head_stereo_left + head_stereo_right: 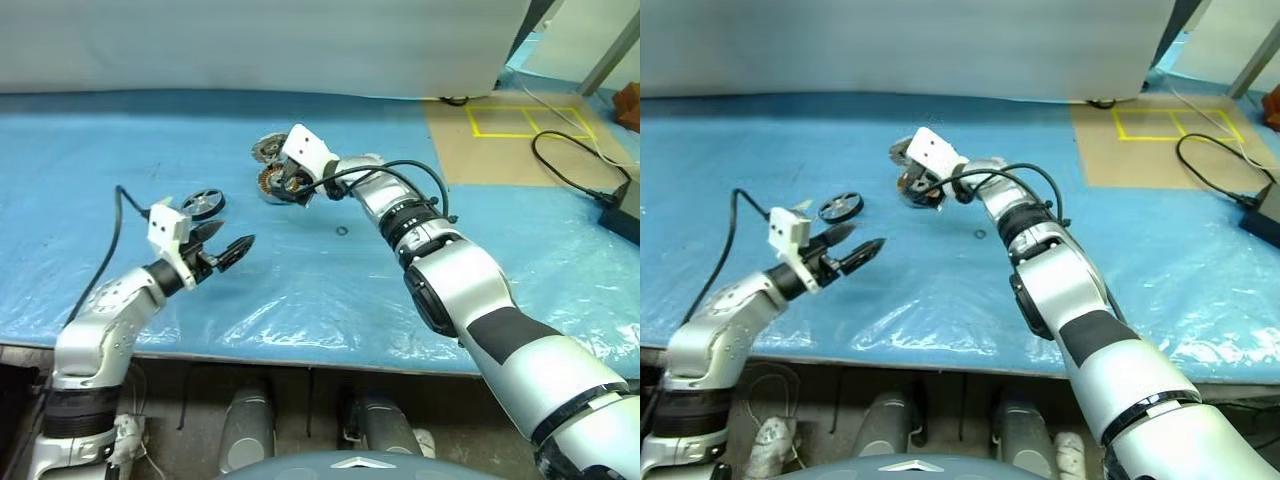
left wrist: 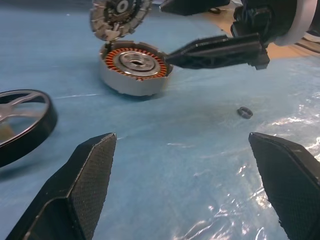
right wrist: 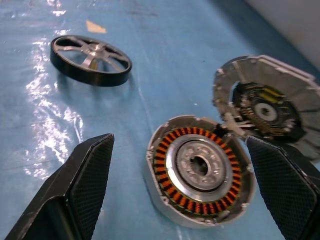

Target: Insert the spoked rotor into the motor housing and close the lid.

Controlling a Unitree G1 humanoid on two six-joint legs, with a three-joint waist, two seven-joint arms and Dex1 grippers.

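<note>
On the left, the left gripper (image 1: 222,245) hangs low over the blue plastic sheet (image 1: 120,150), its fingers spread wide and holding nothing. Just beyond it, slightly farther from the robot, the spoked rotor (image 1: 203,203) lies flat on the sheet, untouched. Further right, toward the middle, the motor housing (image 3: 200,177) sits with its copper windings facing up and its cavity empty. The lid (image 3: 267,107) stands tilted at the housing's far edge, apparently joined to it by short wires, with its inner side facing the camera. The right gripper (image 3: 175,200) hovers just over the housing, jaws released and straddling it, gripping nothing. A small dark ring (image 1: 342,232) lies on the sheet to the right of the housing.

The rotor has yet to be picked up, probably by the left gripper since it is nearest. A good grasp would pinch the dark rim across its width, keeping the wheel level, while the right gripper steadies the housing wall without blocking the opening or snagging the lid's wires.
</note>
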